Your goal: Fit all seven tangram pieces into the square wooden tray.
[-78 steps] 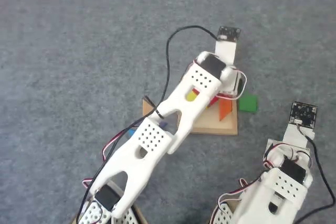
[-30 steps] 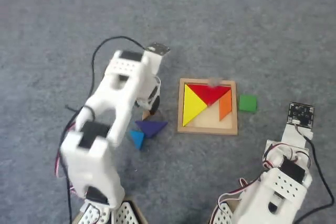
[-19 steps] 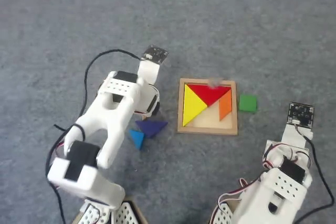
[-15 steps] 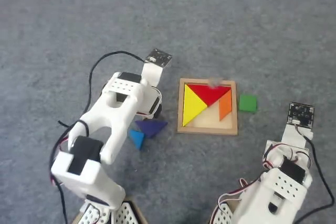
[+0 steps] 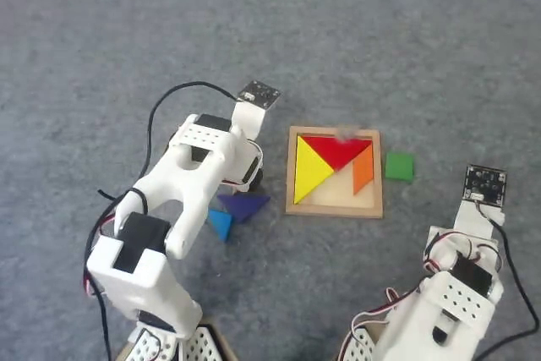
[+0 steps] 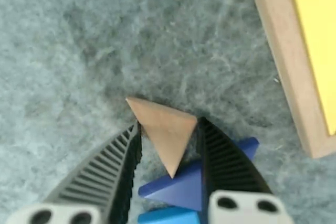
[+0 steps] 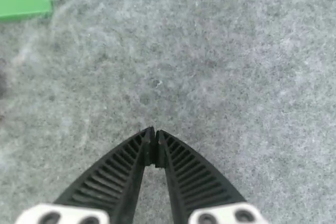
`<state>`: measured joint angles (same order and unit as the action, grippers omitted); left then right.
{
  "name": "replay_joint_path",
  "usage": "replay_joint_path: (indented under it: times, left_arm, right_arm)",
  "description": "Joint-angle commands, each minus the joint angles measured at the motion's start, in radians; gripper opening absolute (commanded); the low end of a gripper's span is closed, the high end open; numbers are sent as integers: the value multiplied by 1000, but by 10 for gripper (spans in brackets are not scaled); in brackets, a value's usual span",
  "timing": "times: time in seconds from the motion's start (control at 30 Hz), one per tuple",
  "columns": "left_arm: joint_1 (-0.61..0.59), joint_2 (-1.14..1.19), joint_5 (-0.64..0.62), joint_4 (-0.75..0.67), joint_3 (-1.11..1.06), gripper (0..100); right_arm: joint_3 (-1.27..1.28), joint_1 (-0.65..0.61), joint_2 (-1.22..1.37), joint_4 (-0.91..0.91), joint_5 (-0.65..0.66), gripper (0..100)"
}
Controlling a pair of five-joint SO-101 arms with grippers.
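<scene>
My left gripper (image 6: 169, 123) has its fingers spread astride the tan triangle (image 6: 164, 127), which lies on the carpet (image 6: 79, 35) near the tray (image 6: 278, 61), tip against the dark blue piece (image 6: 184, 184), so I fear closing on its sloped edges squirts it loose or drags both.

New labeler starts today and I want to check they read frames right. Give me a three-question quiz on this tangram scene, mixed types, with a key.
1. True or false: the green square lies inside the wooden tray.
2. Which piece sits between the fingers of the left gripper? A) tan triangle B) green square C) no piece
3. How many pieces lie in the wooden tray?

Key:
1. False, it lies outside, beside the tray.
2. A.
3. Three.
</scene>
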<state>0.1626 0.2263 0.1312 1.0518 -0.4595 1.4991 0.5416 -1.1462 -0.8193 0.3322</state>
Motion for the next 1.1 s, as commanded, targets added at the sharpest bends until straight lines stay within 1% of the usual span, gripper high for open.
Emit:
replay_joint_path:
  times: [0.0,0.1,0.23,0.33,0.47,0.6,0.67,0.83,1.07]
  left_arm:
    - [-26,-89,-9,23,33,160]
    - [3,-213,-8,68,21,160]
    - [78,-311,-6,55,-50,160]
    - [95,-284,-11,12,-71,160]
    - [92,-161,-9,-12,-56,160]
    - [32,-38,-9,-26,-19,159]
    - [-5,-5,-8,-8,13,159]
    - [-34,6,31,20,31,159]
    - [-84,9,37,20,39,159]
  right_arm:
    - [-11,-10,-27,-5,11,6]
    - [-11,-10,-27,-5,11,6]
    - [-11,-8,-27,-5,11,6]
    - [-11,-8,-27,-7,11,6]
    - [-11,-8,-27,-8,11,6]
    - [-11,-8,-27,-10,11,6]
    - [-11,-8,-27,-10,11,6]
    - [-11,-8,-27,-12,11,6]
    - [-11,-8,-27,-12,11,6]
